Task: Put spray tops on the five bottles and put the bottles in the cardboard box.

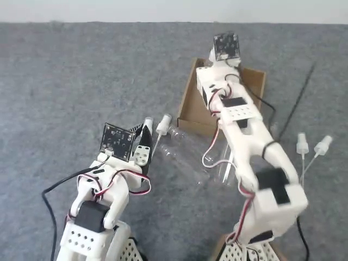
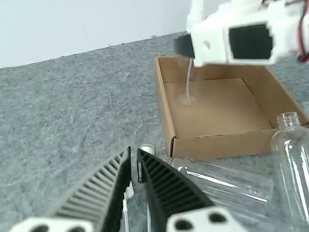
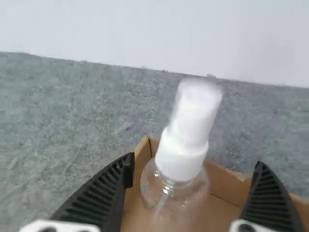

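Right wrist view: the right gripper point(image 3: 193, 165) stands wide open, its two black fingers point(image 3: 108, 193) well apart on either side of a capped bottle point(image 3: 174, 191). Neither finger touches it. The bottle carries a white spray top point(image 3: 190, 121) and sits upright just inside the rim of the cardboard box point(image 3: 145, 145).

The left wrist view adds the box interior point(image 2: 166, 111): brown floor, with a thin dip tube point(image 2: 188, 82) hanging below the right arm down to that floor. The bottle's clear wall is barely discernible there.

High view: the right arm point(image 1: 244, 125) is stretched forward from the near edge of the table, with its wrist over the box point(image 1: 187, 103). The left arm point(image 1: 103, 190) is raised only a short way, wrist angled toward the middle of the table.

The left gripper point(image 2: 134, 152) has its jaws drawn almost together, with a thin slit between them. Whether anything is pinched cannot be told. A loose spray top point(image 1: 163, 120) lies just beside its tips.

Uncapped clear bottles point(image 1: 185, 144) lie on the grey mat between the arms, near the box front. One open neck point(image 2: 289, 121) shows in the left wrist view. Two more spray tops point(image 1: 302, 144) lie side by side beyond the right arm.
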`<action>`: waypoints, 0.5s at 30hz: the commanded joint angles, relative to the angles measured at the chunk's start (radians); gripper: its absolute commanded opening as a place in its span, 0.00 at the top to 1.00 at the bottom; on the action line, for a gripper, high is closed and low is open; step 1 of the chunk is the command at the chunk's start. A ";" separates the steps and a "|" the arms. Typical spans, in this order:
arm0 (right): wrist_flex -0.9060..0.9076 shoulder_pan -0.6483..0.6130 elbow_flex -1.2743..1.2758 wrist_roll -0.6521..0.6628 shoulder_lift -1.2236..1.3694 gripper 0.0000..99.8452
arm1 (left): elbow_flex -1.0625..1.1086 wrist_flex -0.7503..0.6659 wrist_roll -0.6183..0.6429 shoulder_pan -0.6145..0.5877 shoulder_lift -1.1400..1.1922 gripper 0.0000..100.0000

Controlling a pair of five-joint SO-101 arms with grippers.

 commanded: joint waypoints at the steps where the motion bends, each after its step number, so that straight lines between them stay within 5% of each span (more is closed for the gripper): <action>1: 0.174 -0.001 -0.064 -0.008 -0.228 0.69 | 0.030 -0.092 -0.008 -0.005 -0.014 0.99; 6: 0.456 -0.001 -0.064 0.006 -0.449 0.69 | 0.048 -0.120 -0.008 -0.005 -0.014 0.99; 15: 0.952 0.056 -0.061 0.265 -0.788 0.69 | 0.048 -0.120 -0.008 -0.018 -0.014 0.99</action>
